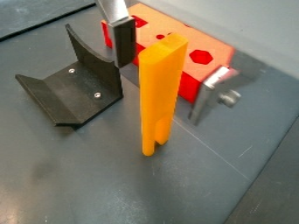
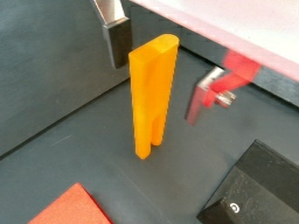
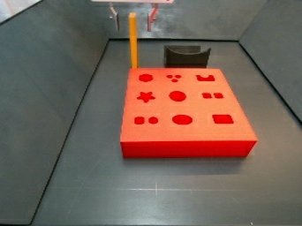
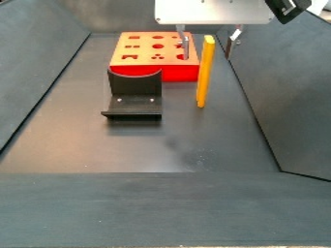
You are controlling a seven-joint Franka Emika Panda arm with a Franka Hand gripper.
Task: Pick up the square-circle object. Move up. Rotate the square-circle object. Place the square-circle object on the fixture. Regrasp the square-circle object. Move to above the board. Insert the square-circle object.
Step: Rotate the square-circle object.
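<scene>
The square-circle object (image 1: 162,96) is a yellow-orange peg standing upright on the dark floor, beside the board's edge. It also shows in the other wrist view (image 2: 152,96) and in both side views (image 3: 133,42) (image 4: 204,70). My gripper (image 1: 163,83) (image 2: 156,87) is open, with one finger on each side of the peg's upper part and a small gap on both sides. It hangs over the peg in both side views (image 3: 133,16) (image 4: 210,44). The red board (image 3: 183,110) (image 4: 153,54) lies flat. The dark fixture (image 3: 185,56) (image 4: 134,92) stands by the board's end.
The fixture (image 1: 73,87) (image 2: 251,197) and the board (image 1: 205,45) (image 2: 70,208) lie close on either side of the peg in the wrist views. Sloping grey walls (image 3: 71,62) enclose the floor.
</scene>
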